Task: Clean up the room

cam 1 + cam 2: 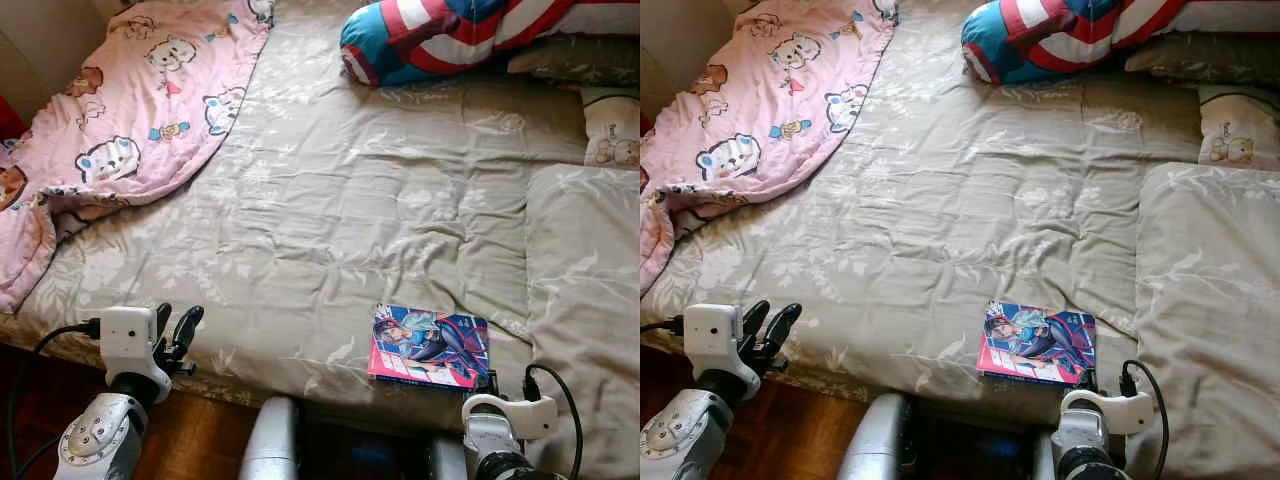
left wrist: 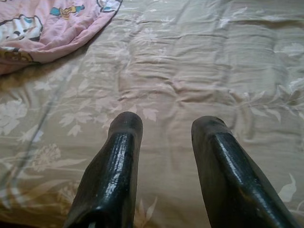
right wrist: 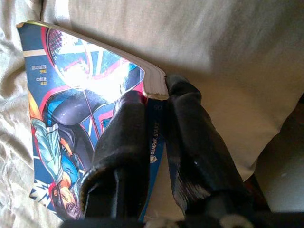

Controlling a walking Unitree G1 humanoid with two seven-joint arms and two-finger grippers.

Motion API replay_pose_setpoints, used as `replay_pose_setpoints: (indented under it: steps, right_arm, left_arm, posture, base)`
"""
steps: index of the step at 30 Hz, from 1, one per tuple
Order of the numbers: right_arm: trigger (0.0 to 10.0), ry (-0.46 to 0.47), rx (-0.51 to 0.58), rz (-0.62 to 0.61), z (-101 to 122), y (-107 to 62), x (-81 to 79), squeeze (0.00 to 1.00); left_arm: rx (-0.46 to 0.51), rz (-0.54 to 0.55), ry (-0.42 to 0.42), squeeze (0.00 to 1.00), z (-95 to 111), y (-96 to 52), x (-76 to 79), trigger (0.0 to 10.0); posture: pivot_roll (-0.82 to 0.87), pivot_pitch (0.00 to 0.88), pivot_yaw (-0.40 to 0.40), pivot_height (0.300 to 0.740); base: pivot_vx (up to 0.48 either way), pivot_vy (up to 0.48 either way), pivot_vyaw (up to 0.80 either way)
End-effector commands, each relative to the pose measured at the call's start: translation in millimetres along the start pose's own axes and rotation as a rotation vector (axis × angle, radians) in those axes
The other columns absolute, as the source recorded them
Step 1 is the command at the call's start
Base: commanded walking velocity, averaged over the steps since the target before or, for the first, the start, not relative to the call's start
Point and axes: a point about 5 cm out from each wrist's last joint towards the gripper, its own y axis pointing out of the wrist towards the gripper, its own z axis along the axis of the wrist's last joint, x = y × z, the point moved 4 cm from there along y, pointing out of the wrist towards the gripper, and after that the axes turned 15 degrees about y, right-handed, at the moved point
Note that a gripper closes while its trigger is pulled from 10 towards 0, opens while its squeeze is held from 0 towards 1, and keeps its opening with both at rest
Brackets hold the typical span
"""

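Observation:
A colourful comic book (image 1: 430, 345) lies flat on the beige quilt (image 1: 350, 200) near the bed's front edge, right of centre. My right gripper (image 3: 157, 93) is at the book's near edge, its two black fingers closed on the spine side of the comic book (image 3: 71, 95), one on the cover and one under it. My left gripper (image 1: 175, 325) hovers at the bed's front left edge. Its fingers (image 2: 123, 137) stand open over bare quilt with nothing between them.
A pink cartoon blanket (image 1: 130, 110) is bunched at the back left and hangs over the bed's left side. A red, white and blue striped cushion (image 1: 440, 35) and a bear-print pillow (image 1: 612, 125) sit at the back right. Dark wooden floor (image 1: 190, 440) runs below the bed.

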Motion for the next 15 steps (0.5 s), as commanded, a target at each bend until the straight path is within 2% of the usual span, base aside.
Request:
replay_pose_setpoints:
  steps: [1, 9, 15]
  right_arm:
    - [10.0, -0.004, -0.016, -0.026, -5.5, -2.8, 9.1, 0.00]
    - [10.0, 0.009, -0.020, 0.003, -7.9, -0.5, -2.4, 0.00]
    - [10.0, -0.004, -0.033, 0.002, -12.0, -1.6, -0.5, 0.00]
  left_arm:
    - [-0.022, 0.021, 0.025, 0.00, -1.3, -5.4, -7.8, 10.0]
    - [-0.030, 0.026, 0.031, 0.00, -4.3, -8.6, -10.7, 10.0]
    - [-0.026, 0.020, 0.038, 0.00, -3.7, -7.5, -8.6, 10.0]
  posture:
    - [0.29, 0.286, 0.118, 0.657]
    - [0.28, 0.287, 0.115, 0.657]
    - [0.28, 0.283, 0.113, 0.657]
  base:
    - [0.000, 0.000, 0.00]
    - [0.000, 0.000, 0.00]
    - [0.000, 0.000, 0.00]
